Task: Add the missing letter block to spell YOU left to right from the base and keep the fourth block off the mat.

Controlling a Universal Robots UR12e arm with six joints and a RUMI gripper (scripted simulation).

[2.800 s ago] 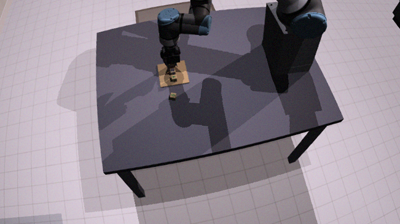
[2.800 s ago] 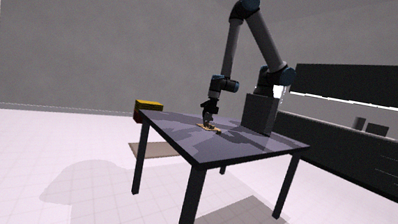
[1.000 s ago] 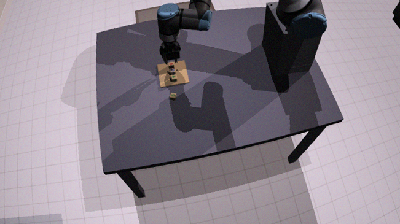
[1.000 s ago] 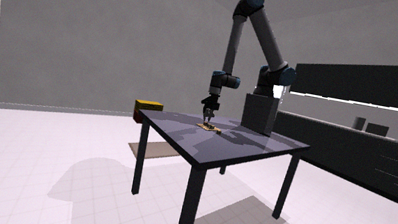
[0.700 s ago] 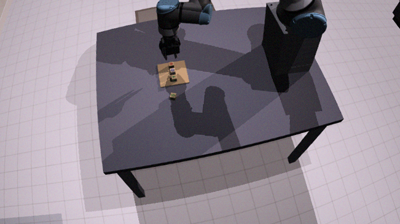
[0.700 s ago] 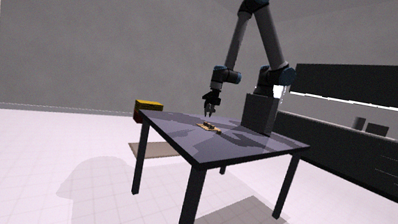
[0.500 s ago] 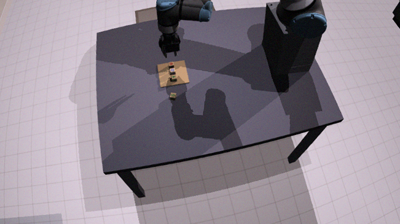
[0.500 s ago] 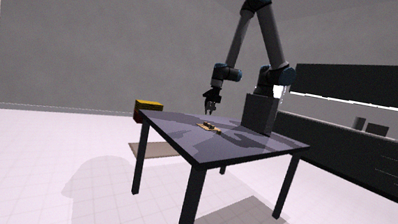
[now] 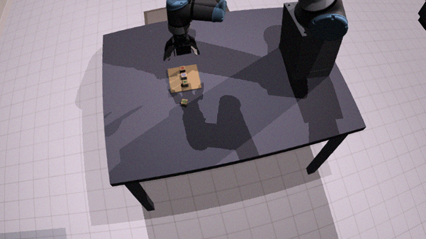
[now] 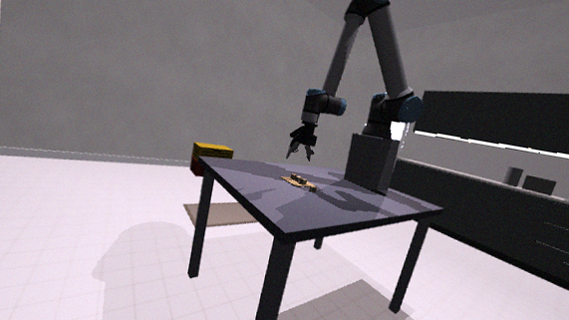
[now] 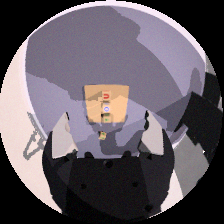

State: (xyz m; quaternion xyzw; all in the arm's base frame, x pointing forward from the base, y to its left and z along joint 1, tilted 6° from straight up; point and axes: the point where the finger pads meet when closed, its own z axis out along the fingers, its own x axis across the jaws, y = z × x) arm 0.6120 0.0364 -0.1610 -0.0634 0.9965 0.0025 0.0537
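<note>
A tan mat (image 9: 193, 76) (image 10: 285, 177) (image 11: 91, 97) lies on the dark table (image 9: 241, 131) (image 10: 320, 209). Three blocks sit on it in a close straight row: one with a red mark (image 9: 181, 69) (image 11: 106, 95), one with a blue mark (image 9: 183, 74) (image 11: 106, 106) and one with a green mark (image 9: 184, 81) (image 11: 106, 118). The row also shows in the exterior view (image 10: 298, 178). The letters are too small to read. A fourth block (image 9: 184, 101) (image 10: 313, 189) (image 11: 101, 135) lies on the table just off the mat's edge. My gripper (image 9: 181, 55) (image 10: 300, 153) (image 11: 106, 111) is open and empty, high above the mat.
The arm's dark pedestal (image 9: 298, 50) (image 10: 370, 163) stands on the table beside the mat area. A yellow box (image 10: 212, 150) sits on the floor behind the table. A dark counter (image 10: 528, 222) runs along the wall.
</note>
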